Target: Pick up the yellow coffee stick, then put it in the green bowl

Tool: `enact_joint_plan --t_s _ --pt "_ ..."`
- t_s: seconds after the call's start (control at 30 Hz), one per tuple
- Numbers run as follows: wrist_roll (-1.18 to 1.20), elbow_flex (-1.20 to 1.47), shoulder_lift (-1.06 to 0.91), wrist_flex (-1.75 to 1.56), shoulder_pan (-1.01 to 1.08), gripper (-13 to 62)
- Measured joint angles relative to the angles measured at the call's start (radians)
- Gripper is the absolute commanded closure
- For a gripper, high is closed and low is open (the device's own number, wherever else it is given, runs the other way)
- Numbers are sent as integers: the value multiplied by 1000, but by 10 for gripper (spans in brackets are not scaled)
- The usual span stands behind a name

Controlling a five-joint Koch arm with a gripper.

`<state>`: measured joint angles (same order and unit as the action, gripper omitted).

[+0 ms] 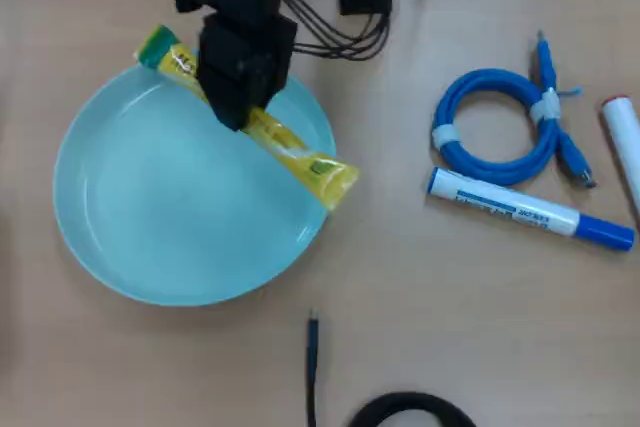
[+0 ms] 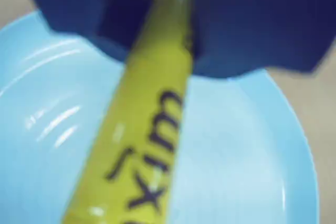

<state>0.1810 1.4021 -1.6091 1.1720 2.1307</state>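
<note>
The yellow coffee stick hangs slanted over the upper right part of the green bowl. Its green end points up left past the rim, and its other end reaches over the right rim. My gripper is above the bowl's top edge, shut on the stick near its middle. In the wrist view the stick, with dark letters on it, runs between the two dark jaws of the gripper. The bowl fills the view below it.
To the right on the wooden table lie a coiled blue cable, a white marker with a blue cap and a white, red-tipped marker. A black cable end and a black curved object are at the bottom edge.
</note>
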Motion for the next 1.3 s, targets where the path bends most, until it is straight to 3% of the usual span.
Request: enact_joint_plan --t_s 1.03,1.3 --pt "0 284 64 -437 114 570" --pt "0 360 104 -526 95 466"
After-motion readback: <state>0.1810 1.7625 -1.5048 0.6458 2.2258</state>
